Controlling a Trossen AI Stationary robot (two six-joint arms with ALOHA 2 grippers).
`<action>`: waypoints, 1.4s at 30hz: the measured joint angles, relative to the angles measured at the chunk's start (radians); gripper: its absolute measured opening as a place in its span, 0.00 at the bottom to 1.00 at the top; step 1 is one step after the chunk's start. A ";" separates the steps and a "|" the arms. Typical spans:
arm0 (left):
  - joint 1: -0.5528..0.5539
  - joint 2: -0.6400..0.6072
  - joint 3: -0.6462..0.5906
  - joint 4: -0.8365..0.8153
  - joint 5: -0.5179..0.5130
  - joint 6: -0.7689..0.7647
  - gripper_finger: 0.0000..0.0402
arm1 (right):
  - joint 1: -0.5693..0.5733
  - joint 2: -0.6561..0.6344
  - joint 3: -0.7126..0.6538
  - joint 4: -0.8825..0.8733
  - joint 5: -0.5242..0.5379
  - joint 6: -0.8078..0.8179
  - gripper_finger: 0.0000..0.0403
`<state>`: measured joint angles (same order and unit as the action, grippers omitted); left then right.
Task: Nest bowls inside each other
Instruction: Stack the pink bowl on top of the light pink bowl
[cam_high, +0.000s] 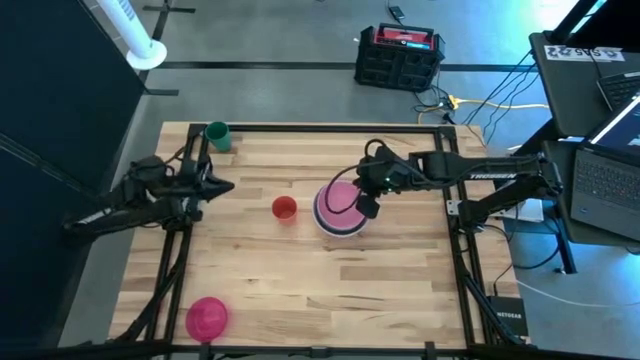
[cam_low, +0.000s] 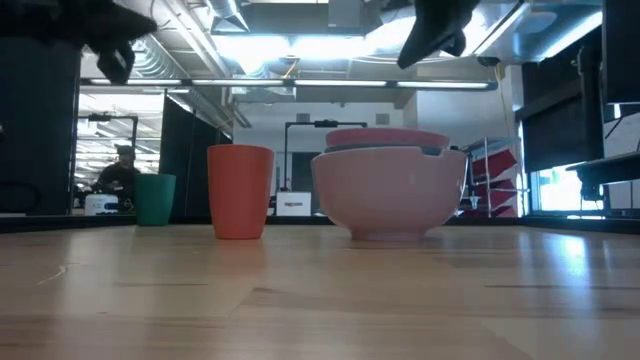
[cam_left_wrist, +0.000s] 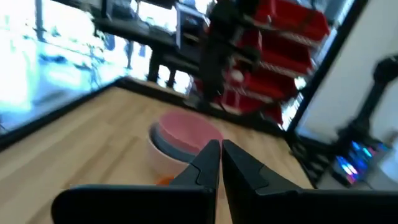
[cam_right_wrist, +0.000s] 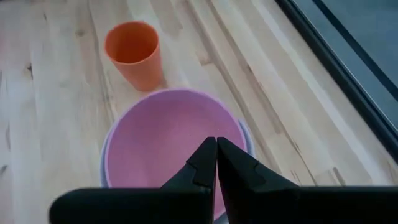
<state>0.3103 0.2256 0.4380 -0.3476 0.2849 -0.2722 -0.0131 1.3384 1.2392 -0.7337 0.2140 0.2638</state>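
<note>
A stack of nested bowls (cam_high: 338, 208) rests on its base near the table's middle. A pale pink bowl (cam_low: 388, 190) is outermost, a bluish rim (cam_right_wrist: 247, 134) shows inside it, and a pink bowl (cam_right_wrist: 168, 143) lies on top. A magenta bowl (cam_high: 207, 318) sits alone by the near left corner. My right gripper (cam_high: 366, 208) hangs shut above the stack's right side, clear of it (cam_low: 430, 30). My left gripper (cam_high: 228, 186) is shut and raised at the table's left, pointing toward the stack (cam_left_wrist: 220, 148).
A small red cup (cam_high: 284, 208) stands upright just left of the stack. A small green cup (cam_high: 218, 135) stands at the far left corner. Bare wood (cam_high: 330, 290) lies between the stack and the near edge.
</note>
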 joint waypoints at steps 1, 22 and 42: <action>-0.016 0.024 0.034 -0.044 0.019 0.011 0.02 | 0.000 0.000 -0.001 -0.005 -0.001 0.001 0.00; -0.716 0.652 0.458 -0.564 0.135 0.178 0.20 | 0.000 0.002 -0.008 -0.116 -0.031 0.072 0.00; -1.067 1.081 0.453 -0.479 -0.012 -0.055 0.20 | 0.000 0.002 -0.008 -0.119 -0.050 0.018 0.00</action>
<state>-0.7564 1.3062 0.8913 -0.8270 0.2733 -0.3267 -0.0128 1.3399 1.2309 -0.8524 0.1639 0.2822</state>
